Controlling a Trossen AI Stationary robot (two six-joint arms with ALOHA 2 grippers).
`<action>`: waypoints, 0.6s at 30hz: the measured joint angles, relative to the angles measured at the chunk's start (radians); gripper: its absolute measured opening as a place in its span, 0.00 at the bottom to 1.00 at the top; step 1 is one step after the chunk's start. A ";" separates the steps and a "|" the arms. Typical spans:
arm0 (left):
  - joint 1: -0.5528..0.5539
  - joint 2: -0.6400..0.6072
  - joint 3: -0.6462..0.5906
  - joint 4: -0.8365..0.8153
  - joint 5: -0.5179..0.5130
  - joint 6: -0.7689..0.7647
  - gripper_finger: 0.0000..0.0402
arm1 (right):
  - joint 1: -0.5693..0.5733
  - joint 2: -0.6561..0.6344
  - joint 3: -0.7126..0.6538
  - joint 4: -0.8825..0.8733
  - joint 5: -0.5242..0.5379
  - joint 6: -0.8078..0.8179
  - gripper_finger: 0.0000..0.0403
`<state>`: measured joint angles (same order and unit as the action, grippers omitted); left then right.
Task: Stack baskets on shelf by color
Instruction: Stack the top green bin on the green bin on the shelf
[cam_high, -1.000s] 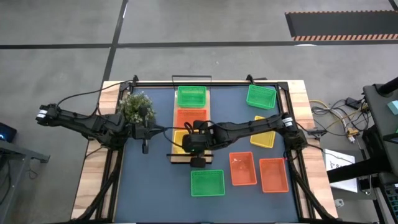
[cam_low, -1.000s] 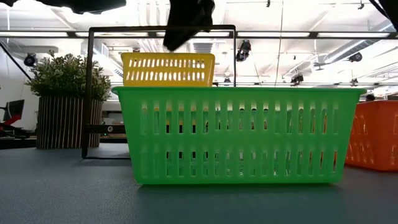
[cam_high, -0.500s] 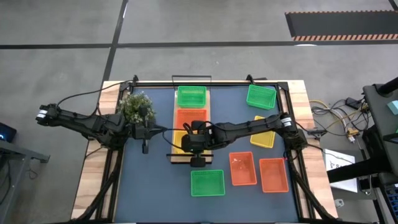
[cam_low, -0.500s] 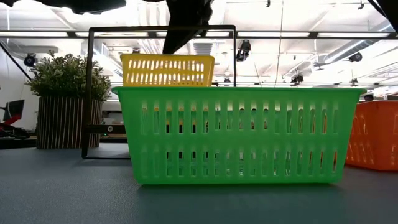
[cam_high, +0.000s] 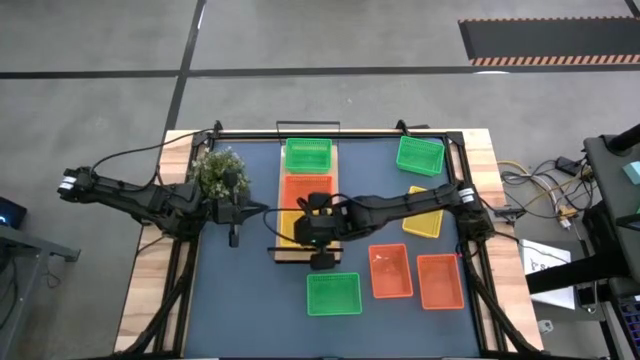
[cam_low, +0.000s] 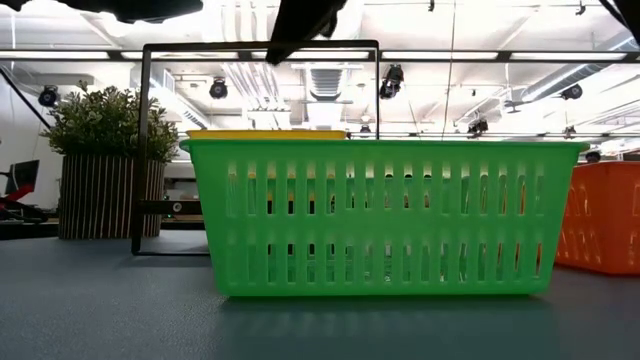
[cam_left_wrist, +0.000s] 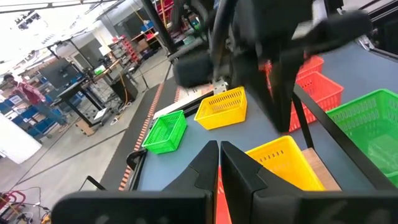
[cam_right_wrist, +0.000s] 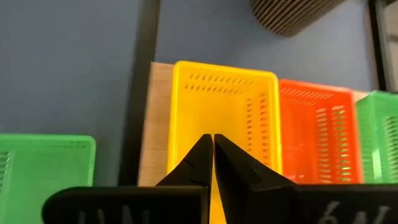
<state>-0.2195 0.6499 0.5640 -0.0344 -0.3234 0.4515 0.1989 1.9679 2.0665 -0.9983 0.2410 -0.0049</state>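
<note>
1. My right hand (cam_high: 322, 243) hangs over the near end of the shelf (cam_high: 287, 254), its fingers (cam_right_wrist: 231, 163) pressed together and holding nothing; it is above a yellow basket (cam_right_wrist: 222, 118) that sits on the plank.
2. My left hand (cam_high: 232, 222) waits by the plant (cam_high: 219, 171) at the worktop's left side, fingers (cam_left_wrist: 239, 168) shut and empty.
3. On the shelf the baskets run green (cam_high: 307, 154) at the far end, red-orange (cam_high: 303, 185) in the middle, yellow at the near end; I cannot tell how many are stacked in each.
4. From above I also see, loose on the blue worktop (cam_high: 250, 290), a green basket (cam_high: 333, 293) in front, two red-orange ones (cam_high: 391, 272) (cam_high: 439, 281) beside it, a yellow one (cam_high: 424, 221) at the right and another green one (cam_high: 419, 154) at the far right.
5. The low view shows the front green basket (cam_low: 382, 215) filling most of the frame, a red-orange one at the right edge, a yellow rim (cam_low: 262, 133) just above its edge, the shelf's black rail (cam_low: 142, 150) and the plant's slatted pot (cam_low: 108, 208).
6. My left wrist view shows a workshop with racks and a person (cam_left_wrist: 25, 91) far off; the low view shows ceiling lights and pipes.
</note>
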 joint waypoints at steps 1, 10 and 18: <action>0.000 0.002 0.000 0.001 0.000 0.000 0.00 | 0.005 -0.013 -0.003 -0.001 0.009 -0.014 0.02; 0.000 0.047 -0.001 0.091 0.001 0.000 0.00 | 0.026 -0.160 -0.170 0.105 0.057 -0.068 0.02; 0.000 0.093 0.008 0.136 0.001 0.000 0.00 | 0.052 -0.329 -0.543 0.444 0.128 -0.068 0.02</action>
<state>-0.2194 0.7428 0.5716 0.1012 -0.3222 0.4514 0.2511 1.6388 1.5233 -0.5544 0.3686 -0.0730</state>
